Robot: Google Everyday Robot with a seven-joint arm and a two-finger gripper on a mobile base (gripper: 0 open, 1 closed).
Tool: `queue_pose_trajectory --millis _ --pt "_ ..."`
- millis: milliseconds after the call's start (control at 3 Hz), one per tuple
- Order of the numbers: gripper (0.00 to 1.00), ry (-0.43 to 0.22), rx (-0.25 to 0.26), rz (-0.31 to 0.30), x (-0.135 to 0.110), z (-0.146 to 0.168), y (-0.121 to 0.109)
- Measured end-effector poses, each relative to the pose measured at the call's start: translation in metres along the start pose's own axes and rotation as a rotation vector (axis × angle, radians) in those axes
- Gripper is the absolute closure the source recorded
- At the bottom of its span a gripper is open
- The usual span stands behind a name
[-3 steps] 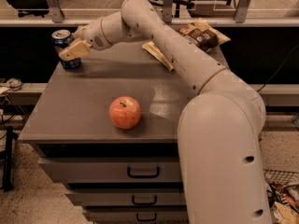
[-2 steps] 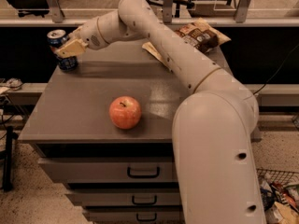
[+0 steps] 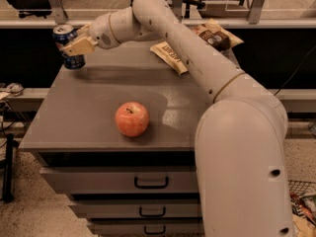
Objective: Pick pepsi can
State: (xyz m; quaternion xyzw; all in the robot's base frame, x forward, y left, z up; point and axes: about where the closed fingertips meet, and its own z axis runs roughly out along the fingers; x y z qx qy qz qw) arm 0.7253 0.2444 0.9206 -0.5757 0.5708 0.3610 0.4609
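The pepsi can (image 3: 73, 61), dark blue with a silver top, is at the far left corner of the grey cabinet top (image 3: 89, 102). It leans slightly and its base is at about the level of the cabinet's edge. My gripper (image 3: 69, 47) reaches it from the right and is shut on the can. One tan finger (image 3: 79, 46) crosses the front of the can. My white arm stretches from the lower right across the cabinet top to the can.
A red apple (image 3: 132, 118) sits near the front middle of the cabinet top. A flat snack packet (image 3: 169, 57) and a chip bag (image 3: 216, 36) lie at the back right. Drawers with handles (image 3: 150, 182) are below. A wire basket (image 3: 302, 201) stands on the floor at the right.
My gripper and the can have moved together a little upward. The apple and the packets have not moved.
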Motion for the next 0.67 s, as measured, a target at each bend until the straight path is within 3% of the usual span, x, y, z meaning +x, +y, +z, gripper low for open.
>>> queue_pose_trajectory --millis 333,667 --pt "1.00 -0.003 0.099 -0.055 -0.0183 -0.0470 -0.0081" --pt "1.00 -0.003 0.099 -0.055 -0.0183 -0.0470 -0.0081"
